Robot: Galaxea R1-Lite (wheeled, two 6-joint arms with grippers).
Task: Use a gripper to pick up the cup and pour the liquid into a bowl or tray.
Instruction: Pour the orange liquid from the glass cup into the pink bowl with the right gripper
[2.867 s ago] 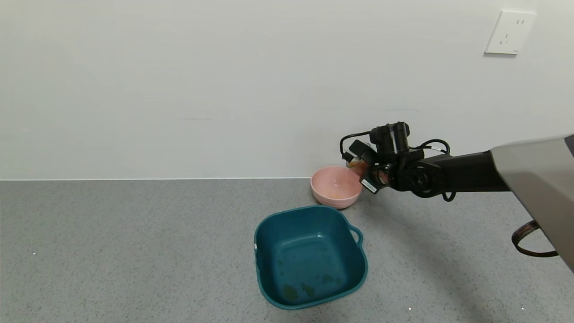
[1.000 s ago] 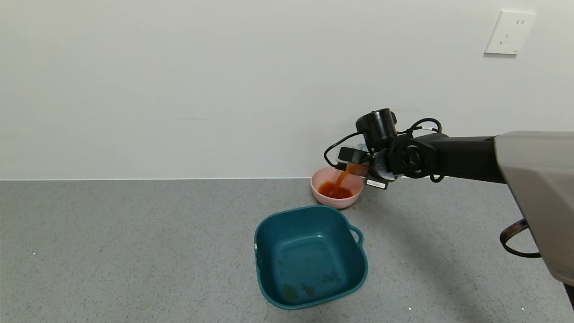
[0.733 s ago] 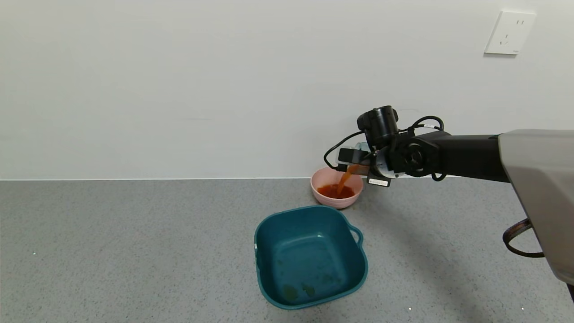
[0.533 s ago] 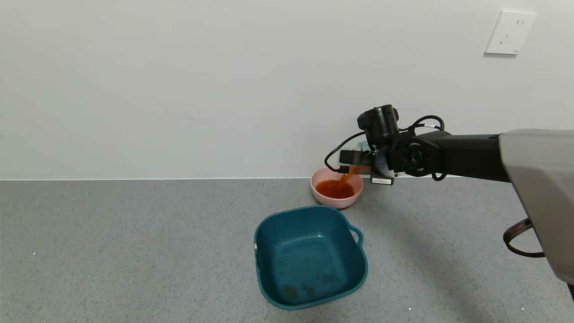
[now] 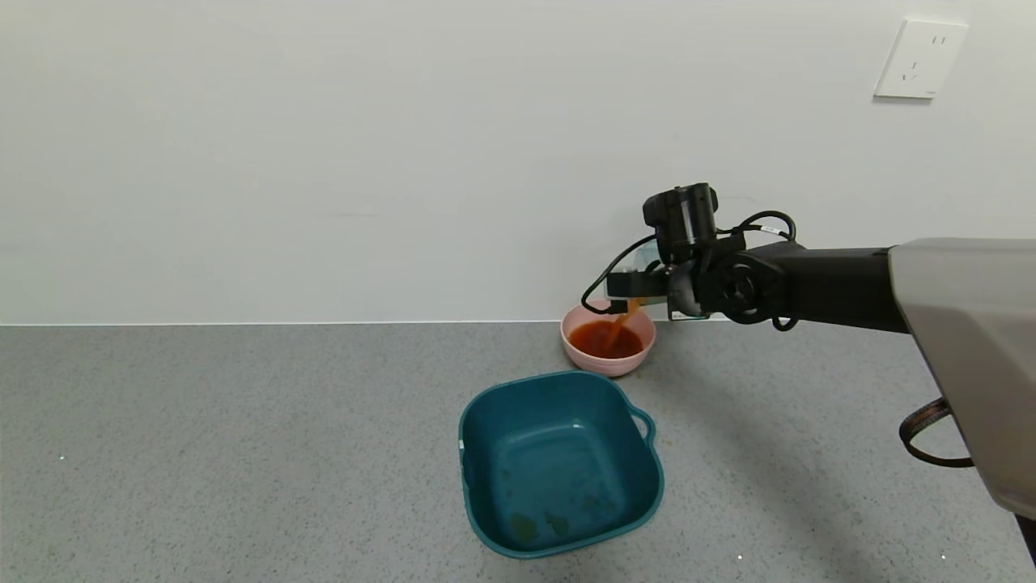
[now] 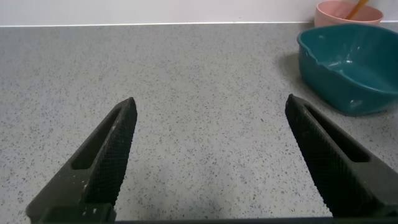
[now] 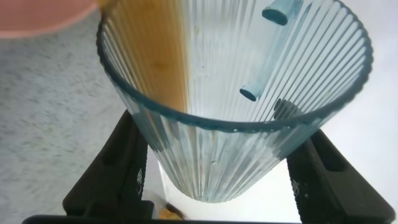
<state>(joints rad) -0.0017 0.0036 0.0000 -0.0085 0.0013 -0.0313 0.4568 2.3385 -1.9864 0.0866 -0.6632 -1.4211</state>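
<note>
My right gripper (image 5: 641,285) is shut on the ribbed translucent cup (image 7: 242,99) and holds it tipped on its side above the pink bowl (image 5: 584,356) near the wall. A thin reddish-brown stream of liquid (image 5: 622,319) runs from the cup's rim into the bowl, which holds a red-brown pool (image 5: 603,340). In the right wrist view a brown streak (image 7: 158,56) runs along the cup's inner wall, and both fingers (image 7: 127,171) press its sides. My left gripper (image 6: 211,162) is open and empty, low over the grey counter.
A larger square teal tub (image 5: 560,461) with handles stands on the counter in front of the bowl; it also shows in the left wrist view (image 6: 351,68). The white wall rises just behind the bowl. A wall socket (image 5: 919,58) is at upper right.
The right gripper has lifted a little and tipped the cup further. The bowl has gone from empty to holding a red-brown pool, and the stream has thinned.
</note>
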